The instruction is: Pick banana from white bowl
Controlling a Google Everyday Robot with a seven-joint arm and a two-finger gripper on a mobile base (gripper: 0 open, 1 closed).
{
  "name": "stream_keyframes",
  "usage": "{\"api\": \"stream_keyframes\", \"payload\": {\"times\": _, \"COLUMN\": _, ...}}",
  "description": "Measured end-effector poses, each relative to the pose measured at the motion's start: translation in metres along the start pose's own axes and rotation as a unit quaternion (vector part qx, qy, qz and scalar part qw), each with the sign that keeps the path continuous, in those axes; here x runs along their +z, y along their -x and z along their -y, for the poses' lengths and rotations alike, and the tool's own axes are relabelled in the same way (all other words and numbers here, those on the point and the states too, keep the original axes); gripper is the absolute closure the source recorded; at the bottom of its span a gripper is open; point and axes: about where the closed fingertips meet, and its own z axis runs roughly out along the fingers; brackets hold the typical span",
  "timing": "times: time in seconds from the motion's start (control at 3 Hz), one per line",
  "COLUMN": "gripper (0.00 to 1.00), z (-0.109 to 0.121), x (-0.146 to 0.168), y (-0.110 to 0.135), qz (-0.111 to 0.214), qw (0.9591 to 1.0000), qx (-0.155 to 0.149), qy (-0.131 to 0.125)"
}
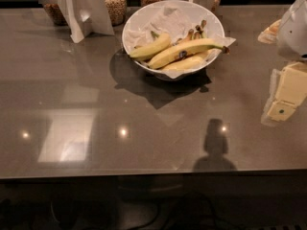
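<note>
A robot's gripper [283,99] hangs at the frame's right edge, well to the right of the bowl [139,20] and a little nearer the camera. Its cream body is partly cut off by the edge, and whether it is open or closed cannot be told. The white arm [297,25] above it is also cropped and hides part of a pale object [269,31] too unclear to name. Behind the bowl, jars [115,4] of grain are cut by the top edge and partly screened by a folded white card [84,11]. The banana [184,51], marked with a dark sticker, lies across the bowl's front on crumpled paper [168,20], its stem pointing right toward the gripper and well apart from it. A shorter banana [151,47] lies at its left end, and a paler one [189,63] lies just in front, half hidden beneath it. The bowl stands on a glossy table [144,128].
</note>
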Motion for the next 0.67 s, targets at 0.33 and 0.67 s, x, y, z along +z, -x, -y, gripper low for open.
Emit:
{"api": "stream_keyframes", "payload": {"times": 0.33, "gripper": 0.00, "z": 0.0000, "x": 0.0000, "y": 0.0000, "qz": 0.000, "qw": 1.0000, "qx": 0.000, "qy": 0.000}}
{"api": "stream_keyframes", "payload": {"times": 0.67, "gripper": 0.00, "z": 0.0059, "x": 0.0005, "y": 0.0070, "qz": 0.016, "qw": 0.9999, "qx": 0.002, "qy": -0.006}}
